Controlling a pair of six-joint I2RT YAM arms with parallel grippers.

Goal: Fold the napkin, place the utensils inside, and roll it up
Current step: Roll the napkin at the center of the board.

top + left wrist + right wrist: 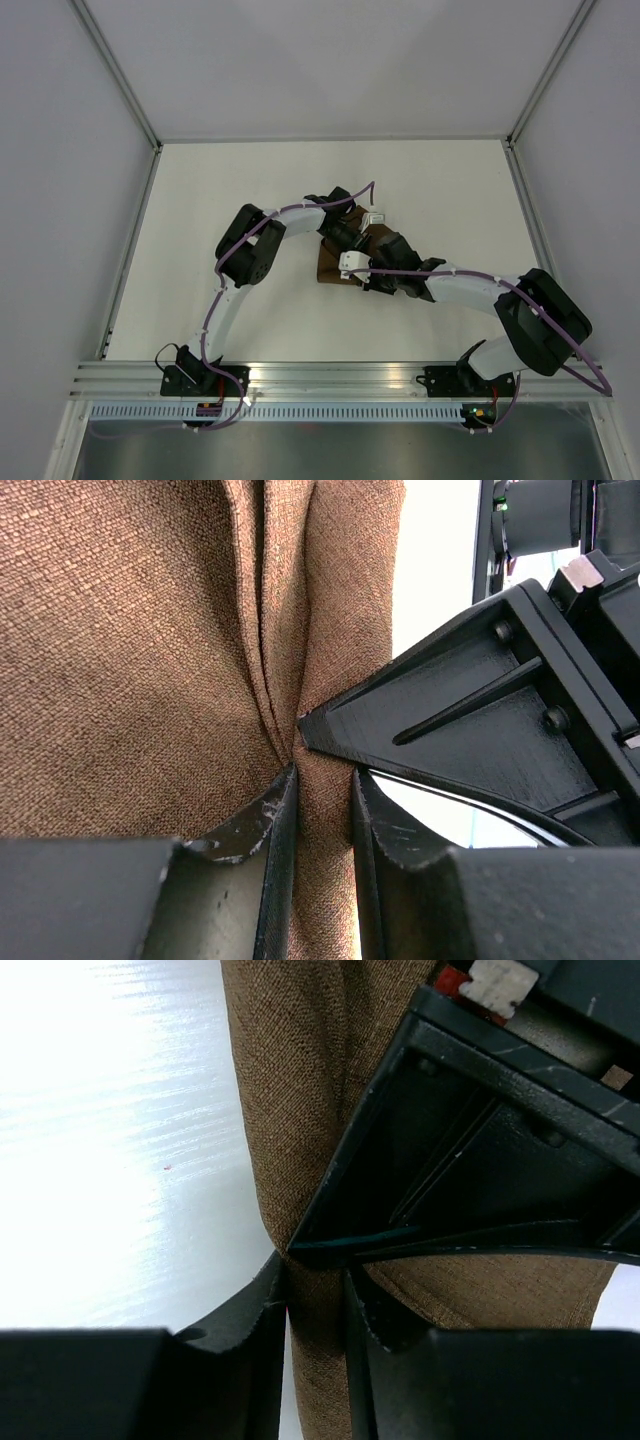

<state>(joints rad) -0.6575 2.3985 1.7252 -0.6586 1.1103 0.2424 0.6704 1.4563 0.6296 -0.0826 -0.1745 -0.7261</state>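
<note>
Item 1, left hand (322, 785): clamped on a raised ridge of the napkin (130, 660). The weave fills the gap between its two fingers, and creases fan up toward 12 o'clock from the pinch.

Item 2, right hand (315, 1280): as I read my wrist view, also closed on the cloth, pinching the same ridge. In the left wrist view its finger comes in from 3 o'clock, its tip touching the fold just above the left hand's fingers. I judge both hands share one edge so the cloth lifts evenly and does not skew.

Item 3, napkin: brown woven fabric, bunched under both hands near the middle of the bench (110, 1140). Overhead, the left arm reaches it from 8 o'clock and the right arm from 4 o'clock, hiding most of it.

Item 4, utensils: none visible in any view.

Step in hand, by my judgement: the fold, early in the task. One side could slip free if the two hands pull unevenly.
</note>
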